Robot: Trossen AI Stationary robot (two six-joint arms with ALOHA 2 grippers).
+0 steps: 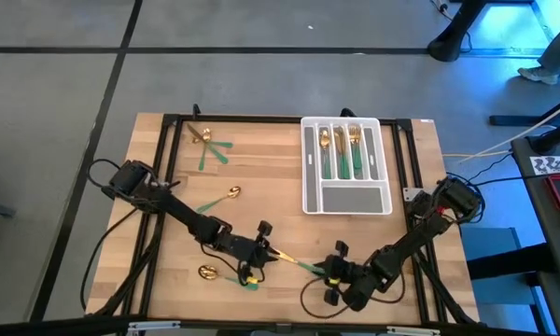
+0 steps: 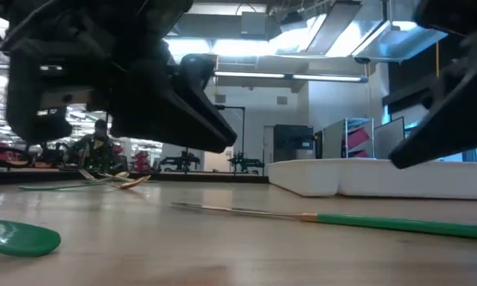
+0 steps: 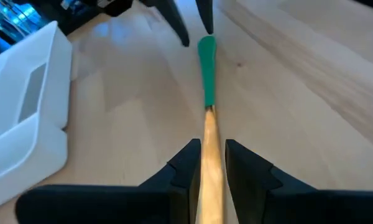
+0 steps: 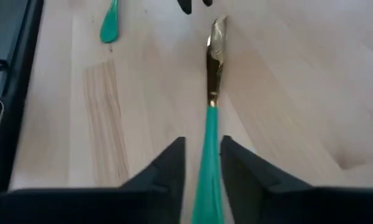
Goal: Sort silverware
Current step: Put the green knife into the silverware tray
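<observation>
A knife (image 1: 297,260) with a gold blade (image 4: 215,62) and a green handle (image 3: 206,68) lies flat on the wooden table near its front edge (image 2: 302,216). My left gripper (image 1: 271,250) hangs above the blade end. Its fingers stand narrowly apart, and the blade shows through the gap (image 3: 214,144). My right gripper (image 1: 330,272) hangs above the handle end, open (image 4: 203,142), with the handle showing between its fingers. In the low view both grippers are clear above the knife. More silverware stands in the grey-white tray (image 1: 308,168).
A spoon (image 1: 220,198) lies left of centre. Another piece (image 1: 208,272) lies by the front left, its green handle end (image 2: 20,237) near the knife. A few pieces (image 1: 208,147) lie at the far left. Black frame rails (image 1: 173,187) run along the table's sides.
</observation>
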